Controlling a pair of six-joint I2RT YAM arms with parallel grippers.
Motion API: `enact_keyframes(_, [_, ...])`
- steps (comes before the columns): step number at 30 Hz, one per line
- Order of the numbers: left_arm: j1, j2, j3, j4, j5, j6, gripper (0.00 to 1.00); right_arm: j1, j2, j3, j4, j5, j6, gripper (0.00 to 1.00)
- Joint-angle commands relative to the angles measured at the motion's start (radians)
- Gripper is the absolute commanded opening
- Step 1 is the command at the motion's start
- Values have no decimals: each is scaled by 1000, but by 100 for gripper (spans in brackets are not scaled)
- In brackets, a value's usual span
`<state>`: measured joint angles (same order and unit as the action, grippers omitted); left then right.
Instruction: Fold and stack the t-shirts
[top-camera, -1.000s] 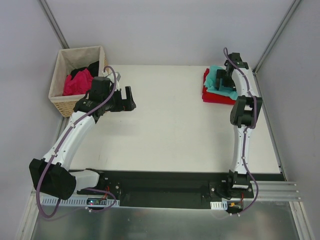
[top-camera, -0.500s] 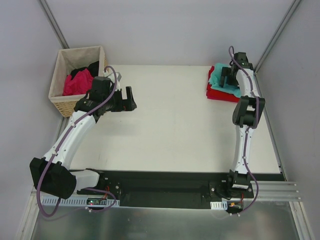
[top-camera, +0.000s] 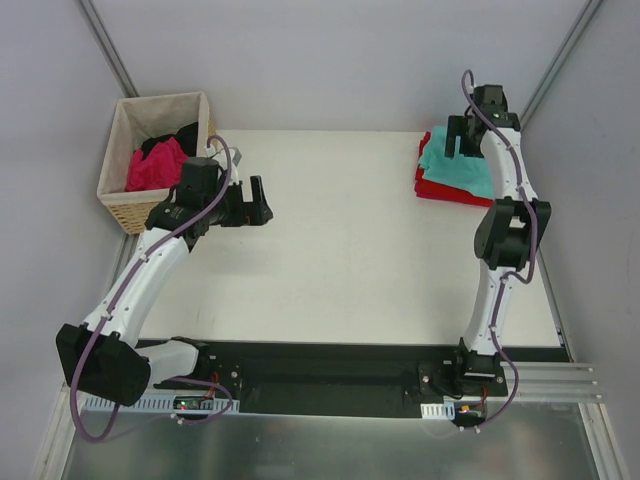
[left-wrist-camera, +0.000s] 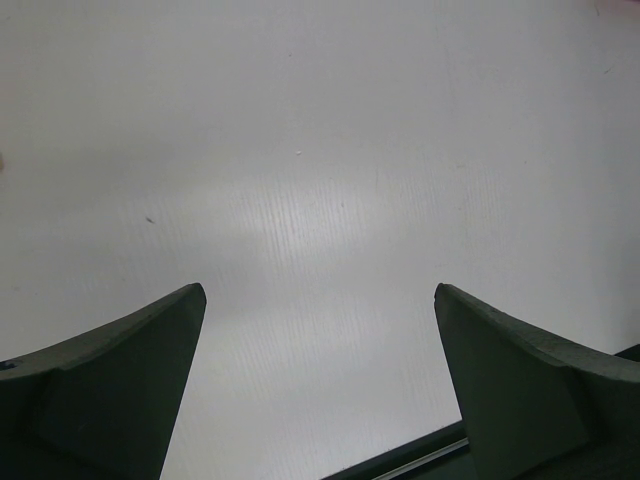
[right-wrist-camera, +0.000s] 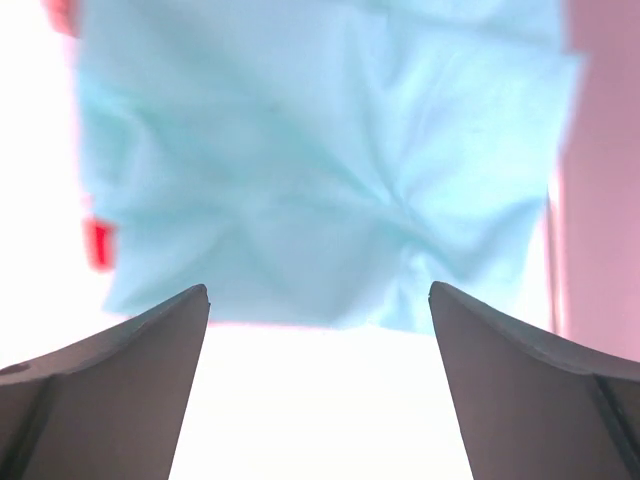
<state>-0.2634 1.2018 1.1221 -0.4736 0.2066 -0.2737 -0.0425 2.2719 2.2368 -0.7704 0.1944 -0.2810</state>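
Observation:
A folded teal t-shirt (top-camera: 458, 168) lies on a folded red t-shirt (top-camera: 440, 190) at the table's far right corner. In the right wrist view the teal shirt (right-wrist-camera: 320, 160) fills the upper part, with a red edge (right-wrist-camera: 98, 243) showing at the left. My right gripper (top-camera: 458, 135) is open and empty above the stack's far edge. A magenta-pink t-shirt (top-camera: 153, 167) and a black t-shirt (top-camera: 182, 136) lie crumpled in the wicker basket (top-camera: 128, 209). My left gripper (top-camera: 257, 197) is open and empty over bare table right of the basket.
The white table (top-camera: 340, 250) runs between the arms. Grey walls and metal frame posts (top-camera: 108, 48) close in the back corners. The right wall stands close to the shirt stack. The left wrist view shows only bare table (left-wrist-camera: 320, 180).
My right gripper has risen, still over the teal shirt. The stack slid slightly right. The left arm has barely moved.

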Motion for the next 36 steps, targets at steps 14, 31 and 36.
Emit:
enact_keyframes(14, [-11,-133,-42,35,24,-5,99,76,-474,-554,-47,71,97,96])
enact_keyframes(31, [-11,-146,-58,46,48,-15,99,-29,-261,-654,-15,87,152,97])
enact_keyframes(36, [-11,-150,-56,46,45,-7,99,-59,-160,-545,-32,77,161,97])
